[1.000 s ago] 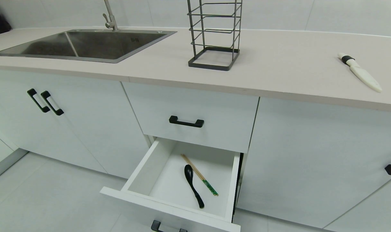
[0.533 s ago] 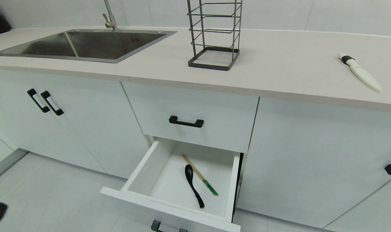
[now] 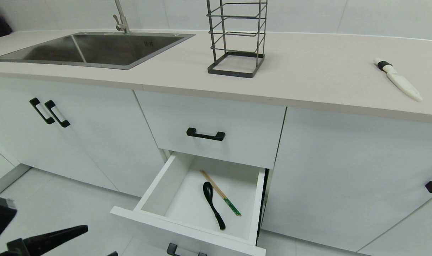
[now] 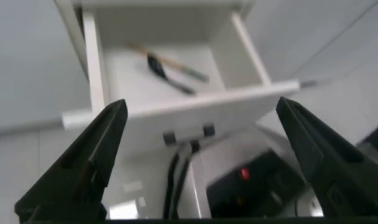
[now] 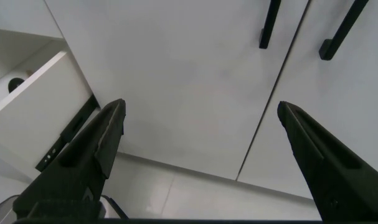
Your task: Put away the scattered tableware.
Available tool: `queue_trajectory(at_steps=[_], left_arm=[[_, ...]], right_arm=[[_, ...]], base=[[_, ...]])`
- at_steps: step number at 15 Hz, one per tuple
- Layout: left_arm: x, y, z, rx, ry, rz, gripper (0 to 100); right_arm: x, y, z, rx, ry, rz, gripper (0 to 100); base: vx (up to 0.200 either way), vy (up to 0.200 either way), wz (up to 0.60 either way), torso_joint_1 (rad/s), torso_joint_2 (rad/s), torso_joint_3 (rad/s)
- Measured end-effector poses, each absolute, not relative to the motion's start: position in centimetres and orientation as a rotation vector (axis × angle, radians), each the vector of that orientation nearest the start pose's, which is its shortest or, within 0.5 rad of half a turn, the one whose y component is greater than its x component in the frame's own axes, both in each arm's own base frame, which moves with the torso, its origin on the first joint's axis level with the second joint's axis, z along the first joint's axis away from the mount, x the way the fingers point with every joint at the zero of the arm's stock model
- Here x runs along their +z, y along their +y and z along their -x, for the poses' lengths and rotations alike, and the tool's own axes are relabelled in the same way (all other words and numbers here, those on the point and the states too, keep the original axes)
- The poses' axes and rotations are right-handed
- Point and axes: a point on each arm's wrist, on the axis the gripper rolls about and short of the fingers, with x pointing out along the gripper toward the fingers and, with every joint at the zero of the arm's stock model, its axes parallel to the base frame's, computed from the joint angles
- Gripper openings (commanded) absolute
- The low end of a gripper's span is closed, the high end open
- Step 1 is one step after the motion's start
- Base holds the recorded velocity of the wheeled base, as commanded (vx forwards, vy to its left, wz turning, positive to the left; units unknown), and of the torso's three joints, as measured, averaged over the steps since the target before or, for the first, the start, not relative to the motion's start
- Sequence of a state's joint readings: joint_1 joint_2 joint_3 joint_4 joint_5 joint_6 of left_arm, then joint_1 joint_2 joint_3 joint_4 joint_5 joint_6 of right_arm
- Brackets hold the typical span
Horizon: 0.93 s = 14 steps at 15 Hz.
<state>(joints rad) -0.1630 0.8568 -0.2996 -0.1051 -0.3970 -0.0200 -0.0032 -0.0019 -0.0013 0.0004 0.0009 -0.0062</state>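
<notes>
Spoon (image 3: 213, 206) and chopsticks (image 3: 221, 193) — inside open drawer (image 3: 158, 188)

I see a brushed steel sink (image 3: 105, 49) with a dull sheen and a rack (image 3: 231, 73) of matt dark metal wire on the smooth matt tabletop (image 3: 308, 71). In the smooth white drawer (image 3: 159, 190) the black spoon (image 3: 212, 204) looks glossy, the chopsticks (image 3: 220, 193) wooden.
</notes>
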Motion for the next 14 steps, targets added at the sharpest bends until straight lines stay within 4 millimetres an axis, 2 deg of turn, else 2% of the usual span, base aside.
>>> queue_trajectory(at_steps=[2,7,14], left_arm=[[15.0,-2.6,-8.1,-0.547,0.566,0.060,100],[14.6,-3.9,-9.1,-0.622,0.659,0.018,100],[12.9,-4.9,-11.1,-0.541,0.808,-0.054,100]], right_arm=[[7.6,0.0,2.3,-0.002,-0.002,0.007,100],[7.5,0.0,2.3,-0.002,-0.001,0.006,100],[7.6,0.0,2.3,0.002,0.004,0.007,100]], base=[[0.000,0.000,0.00,0.000,0.00,0.000],[0.000,0.000,0.00,0.000,0.00,0.000],[0.000,0.000,0.00,0.000,0.00,0.000]])
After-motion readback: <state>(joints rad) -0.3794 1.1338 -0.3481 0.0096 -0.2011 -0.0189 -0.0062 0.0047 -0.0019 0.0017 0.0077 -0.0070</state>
